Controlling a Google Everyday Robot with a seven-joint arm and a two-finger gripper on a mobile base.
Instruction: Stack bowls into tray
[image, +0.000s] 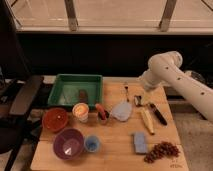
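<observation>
The red-orange bowl (55, 119) sits at the table's left edge. The purple bowl (68, 143) with a pale bottom sits at the front left, just below it. The green tray (64, 90) lies at the back left of the table and holds a small brown item (83, 95). My white arm reaches in from the right. Its gripper (138, 100) hangs over the right-middle of the table, near the utensils and far from both bowls.
A white-orange cup (80, 111) and a small blue cup (92, 144) stand near the bowls. A pale blue lid (121, 111), a red-handled tool (101, 113), a banana (147, 120), a black-handled utensil (157, 113), a blue sponge (140, 142) and grapes (160, 151) lie on the wooden table. A dark chair (20, 100) stands at left.
</observation>
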